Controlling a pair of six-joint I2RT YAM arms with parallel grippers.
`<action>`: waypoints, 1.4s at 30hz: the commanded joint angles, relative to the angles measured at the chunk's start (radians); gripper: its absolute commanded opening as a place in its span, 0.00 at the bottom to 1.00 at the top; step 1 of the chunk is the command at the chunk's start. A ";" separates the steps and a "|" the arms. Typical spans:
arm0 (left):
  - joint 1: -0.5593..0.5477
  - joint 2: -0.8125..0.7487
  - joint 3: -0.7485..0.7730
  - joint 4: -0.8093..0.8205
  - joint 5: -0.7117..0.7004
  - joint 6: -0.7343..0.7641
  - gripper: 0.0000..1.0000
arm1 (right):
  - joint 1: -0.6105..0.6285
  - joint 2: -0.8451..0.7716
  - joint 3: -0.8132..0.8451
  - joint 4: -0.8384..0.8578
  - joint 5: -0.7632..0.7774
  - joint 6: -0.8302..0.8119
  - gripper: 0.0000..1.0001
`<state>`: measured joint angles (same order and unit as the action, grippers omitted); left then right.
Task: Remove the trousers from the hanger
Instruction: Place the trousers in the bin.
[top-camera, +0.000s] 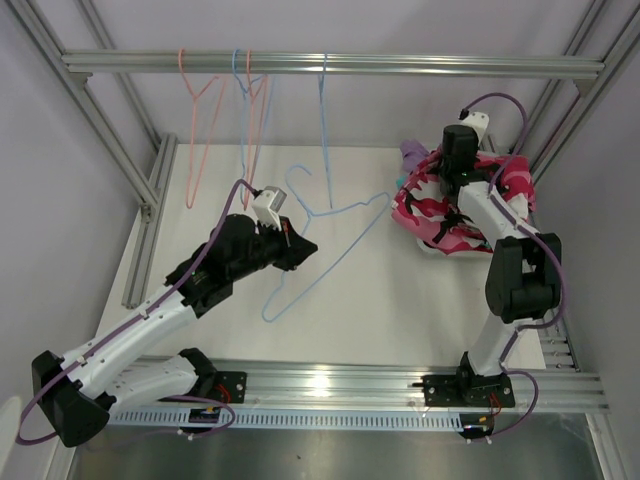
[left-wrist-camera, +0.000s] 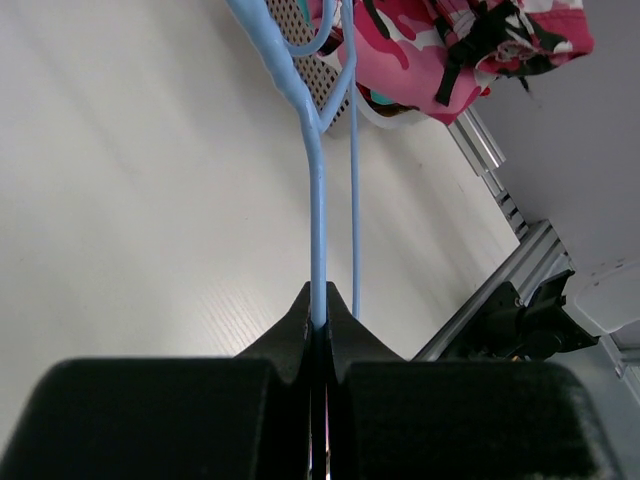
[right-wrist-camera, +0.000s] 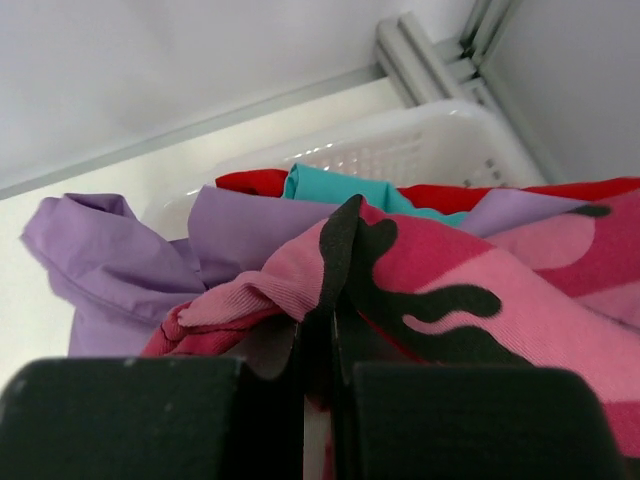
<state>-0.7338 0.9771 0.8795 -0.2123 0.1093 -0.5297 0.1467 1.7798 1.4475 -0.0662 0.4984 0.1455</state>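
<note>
Left gripper (left-wrist-camera: 320, 322) clamped tight on thin light-blue wire hanger (left-wrist-camera: 317, 200), mid-table. Hanger bare, long axis running 7 to 1 o'clock in top view. Pink camouflage cloth trousers (right-wrist-camera: 480, 290) off it, heaped at table's 2 o'clock over white perforated plastic basket (right-wrist-camera: 420, 150). Right gripper (right-wrist-camera: 320, 335) on the spot, jaws nearly together, pinching camouflage fold; right arm nearer by far. Lilac trousers (right-wrist-camera: 240, 225), teal trousers (right-wrist-camera: 340, 188), red trousers (right-wrist-camera: 250, 182) bunched beneath. Likely next: lift the camouflage trousers, nothing blocking. Salmon-pink wire hanger (top-camera: 190, 150) at 11 o'clock, well apart.

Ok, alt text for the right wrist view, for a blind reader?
The right gripper is shut on a fold of the pink camouflage trousers. Behind it a lilac pair, a teal pair and a red pair lie heaped in a white basket.
</note>
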 joint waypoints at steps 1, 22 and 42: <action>-0.003 0.002 0.050 0.019 0.007 0.023 0.00 | -0.032 0.089 -0.044 0.017 -0.041 0.087 0.00; -0.004 -0.015 0.064 0.007 0.012 0.033 0.01 | -0.096 -0.180 0.266 -0.377 -0.149 0.143 0.71; -0.004 -0.017 0.065 0.010 0.029 0.031 0.00 | -0.096 -0.427 -0.432 -0.175 -0.184 0.282 0.00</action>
<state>-0.7338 0.9802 0.8982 -0.2276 0.1169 -0.5148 0.0528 1.3571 1.0916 -0.2989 0.3386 0.3824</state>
